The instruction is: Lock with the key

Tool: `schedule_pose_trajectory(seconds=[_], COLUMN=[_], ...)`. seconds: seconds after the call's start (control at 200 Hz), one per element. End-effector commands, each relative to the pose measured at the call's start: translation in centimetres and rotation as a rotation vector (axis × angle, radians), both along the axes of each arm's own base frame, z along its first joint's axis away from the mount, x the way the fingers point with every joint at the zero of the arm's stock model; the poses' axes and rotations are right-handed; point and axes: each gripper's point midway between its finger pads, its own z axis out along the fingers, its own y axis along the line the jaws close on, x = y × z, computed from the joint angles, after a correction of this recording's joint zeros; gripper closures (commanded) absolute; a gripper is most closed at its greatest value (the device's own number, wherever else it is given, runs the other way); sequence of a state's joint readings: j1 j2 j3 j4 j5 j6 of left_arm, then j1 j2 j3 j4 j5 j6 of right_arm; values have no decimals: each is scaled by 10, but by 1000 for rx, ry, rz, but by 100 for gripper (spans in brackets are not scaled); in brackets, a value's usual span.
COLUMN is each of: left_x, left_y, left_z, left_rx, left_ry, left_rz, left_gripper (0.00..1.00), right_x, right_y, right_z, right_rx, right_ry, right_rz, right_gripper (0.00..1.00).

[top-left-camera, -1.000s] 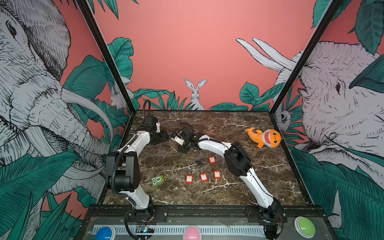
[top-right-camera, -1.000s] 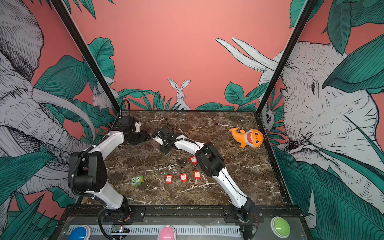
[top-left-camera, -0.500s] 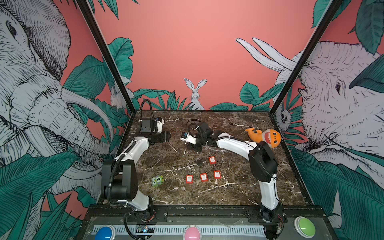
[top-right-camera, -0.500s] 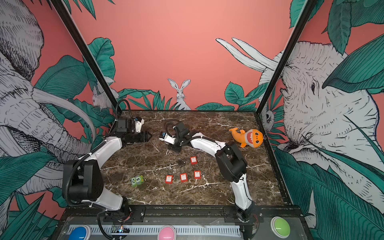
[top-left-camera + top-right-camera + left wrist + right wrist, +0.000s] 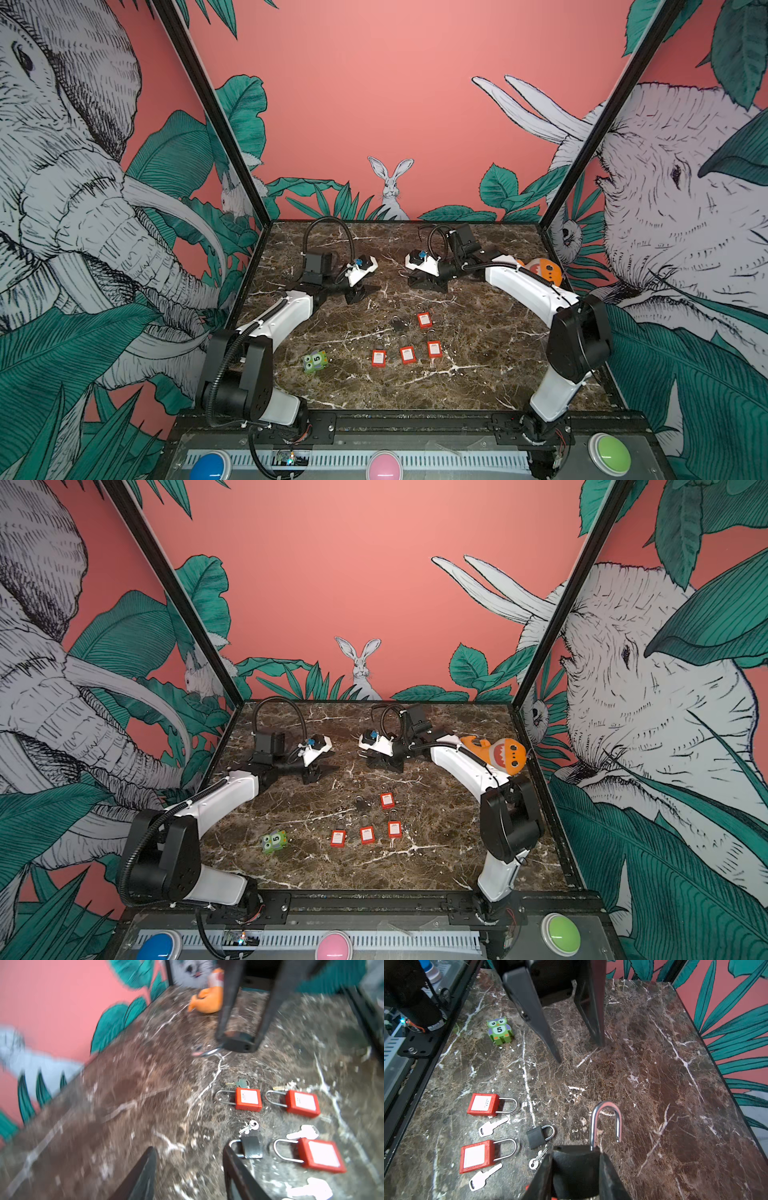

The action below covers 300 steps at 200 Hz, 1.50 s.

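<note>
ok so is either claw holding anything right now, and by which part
The right claw grips a black padlock by its body, open shackle sticking out free. The left claw holds nothing.

Four red padlocks (image 5: 407, 354), one large black padlock (image 5: 236, 1044), one small black padlock (image 5: 251, 1147), five keys (image 5: 303, 1132), one owl block (image 5: 499, 1030) and one shark toy (image 5: 498, 754) are crowding the desk (image 5: 478, 386).
</note>
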<state>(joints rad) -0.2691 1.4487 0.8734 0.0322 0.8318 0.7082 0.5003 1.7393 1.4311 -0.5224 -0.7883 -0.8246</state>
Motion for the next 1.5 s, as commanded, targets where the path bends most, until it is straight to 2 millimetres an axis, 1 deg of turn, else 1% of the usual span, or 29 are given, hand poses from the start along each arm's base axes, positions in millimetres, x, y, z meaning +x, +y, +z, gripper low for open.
schedule_pose_trajectory(seconds=[0.0, 0.235, 0.37, 0.475, 0.63, 0.74, 0.835, 1.025, 1.13, 1.21, 1.281, 1.361, 1.401, 1.496], left_x=[-10, -19, -21, -23, -27, -33, -40, -45, -47, -47, -50, -53, -54, -56], left_y=[-16, -46, -55, -60, -67, -73, -78, -79, -79, -79, -80, -80, -80, -81], left_z=[23, 25, 25, 26, 20, 20, 16, 11, 9, 8, 9, 9, 10, 12], left_rx=[48, 131, 168, 169, 182, 186, 199, 211, 220, 221, 219, 217, 213, 186], left_ry=[-329, -522, -583, -595, -593, -598, -596, -583, -575, -564, -555, -543, -532, -479], left_rz=[-159, -247, -261, -277, -305, -332, -366, -385, -391, -391, -396, -403, -405, -390], left_gripper=[47, 48, 52, 55, 59, 67, 68, 69, 76, 84, 88, 97, 100, 100], right_x=[-25, -40, -45, -48, -50, -52, -52, -53, -53, -53, -53, -54, -54, -54], right_y=[-4, -8, -11, -13, -13, -14, -14, -14, -14, -14, -14, -14, -14, -13], right_z=[13, 13, 11, 9, 9, 8, 8, 9, 9, 9, 9, 10, 10, 13], right_rx=[31, 35, 22, 9, 4, 0, -2, 0, 0, 1, 1, 1, 2, 4], right_ry=[5, 50, 60, 72, 89, 96, 99, 104, 104, 105, 107, 107, 105, 117], right_rz=[90, 113, 122, 132, 141, 146, 148, 149, 150, 150, 151, 155, 156, 155], right_gripper=[76, 76, 76, 76, 76, 76, 77, 77, 78, 78, 77, 77, 74, 62])
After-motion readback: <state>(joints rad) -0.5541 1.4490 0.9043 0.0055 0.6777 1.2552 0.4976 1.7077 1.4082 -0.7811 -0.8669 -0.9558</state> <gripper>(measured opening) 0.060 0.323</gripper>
